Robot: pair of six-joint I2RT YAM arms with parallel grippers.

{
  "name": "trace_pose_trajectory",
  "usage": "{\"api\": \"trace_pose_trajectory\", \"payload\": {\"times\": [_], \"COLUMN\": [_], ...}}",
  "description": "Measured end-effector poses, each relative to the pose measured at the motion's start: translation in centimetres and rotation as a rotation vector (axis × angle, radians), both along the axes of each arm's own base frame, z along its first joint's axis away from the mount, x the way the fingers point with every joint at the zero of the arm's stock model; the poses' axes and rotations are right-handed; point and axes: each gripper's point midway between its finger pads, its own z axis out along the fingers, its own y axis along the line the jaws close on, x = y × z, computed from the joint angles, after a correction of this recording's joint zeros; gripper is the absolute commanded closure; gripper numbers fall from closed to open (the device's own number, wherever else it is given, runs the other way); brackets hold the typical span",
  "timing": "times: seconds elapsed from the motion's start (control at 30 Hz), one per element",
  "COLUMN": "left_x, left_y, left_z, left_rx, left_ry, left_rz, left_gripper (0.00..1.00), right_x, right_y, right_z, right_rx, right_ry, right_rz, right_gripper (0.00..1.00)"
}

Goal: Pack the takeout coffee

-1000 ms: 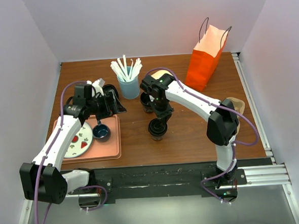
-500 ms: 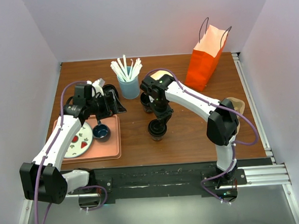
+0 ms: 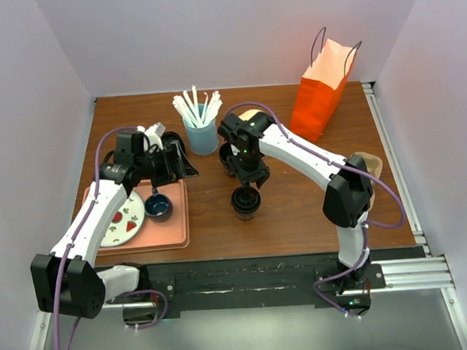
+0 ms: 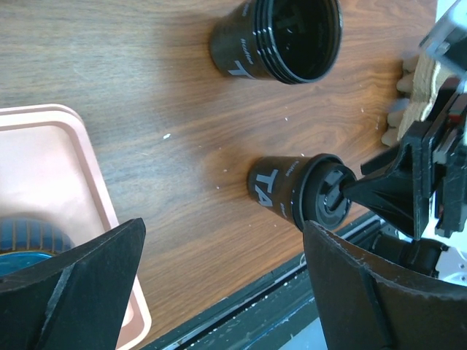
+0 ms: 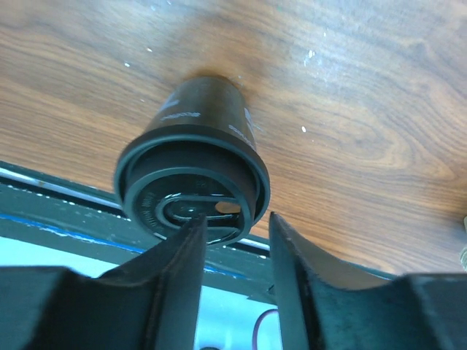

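Note:
The takeout coffee (image 3: 245, 203) is a small black cup with a round black lid, standing upright on the wooden table at centre front. It also shows in the left wrist view (image 4: 288, 191) and stands left of centre in the right wrist view (image 5: 191, 157). My right gripper (image 3: 246, 184) points down right over the lid, open. One finger (image 5: 182, 251) rests at the lid's top and the other is past its rim (image 5: 292, 251). My left gripper (image 3: 181, 164) hovers wide open over the tray's right edge, with nothing between its fingers (image 4: 222, 240).
A second black cup without a lid (image 4: 284, 36) stands just behind the coffee. A light blue tumbler of white straws (image 3: 201, 133) is further back and an orange paper bag (image 3: 321, 86) at back right. The pink tray (image 3: 169, 230) holds a plate (image 3: 124, 221) and a dark blue mug (image 3: 157, 204).
My right gripper's jaws have parted over the lid of the coffee, which stays standing in place. The left arm has not moved.

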Motion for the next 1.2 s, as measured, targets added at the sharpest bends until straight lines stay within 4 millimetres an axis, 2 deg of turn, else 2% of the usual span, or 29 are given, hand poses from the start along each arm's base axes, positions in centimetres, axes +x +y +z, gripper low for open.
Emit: {"api": "trace_pose_trajectory", "payload": {"times": [0.23,0.37,0.43,0.5,0.63,0.77,1.0,1.2], "left_x": [-0.4,-1.1,-1.5,-2.0,-2.8,-2.7,-2.4,-2.6], "left_y": [-1.2,-3.5,-5.1,-6.5,-8.5,-9.2,-10.2,-10.8], "left_z": [0.2,0.0,-0.3,-0.8,-1.9,-2.8,-3.4,-3.7], "left_rx": [-0.026,-0.038,-0.046,-0.061,-0.092,-0.112,-0.135,-0.143], "left_ry": [-0.005,-0.003,0.002,0.016,0.047,0.075,0.089,0.100], "left_rz": [-0.056,-0.126,-0.170,-0.202,-0.252,-0.260,-0.272,-0.282], "left_gripper": [0.14,0.20,0.21,0.23,0.26,0.28,0.31,0.32], "right_x": [0.7,0.5,0.3,0.0,-0.8,-1.3,-0.3,0.1], "right_y": [0.1,-1.0,-1.7,-2.2,-2.2,-1.6,-1.0,-0.9], "right_z": [1.2,2.1,2.3,2.2,1.0,-0.1,0.3,-0.6], "right_rx": [0.051,0.146,0.196,0.257,0.345,0.418,0.507,0.505], "right_ry": [-0.030,-0.024,-0.022,-0.008,0.040,0.085,0.072,0.086], "right_rz": [-0.015,-0.035,-0.046,-0.054,-0.045,-0.017,0.017,0.032], "right_gripper": [0.52,0.47,0.41,0.36,0.36,0.34,0.33,0.33]}}
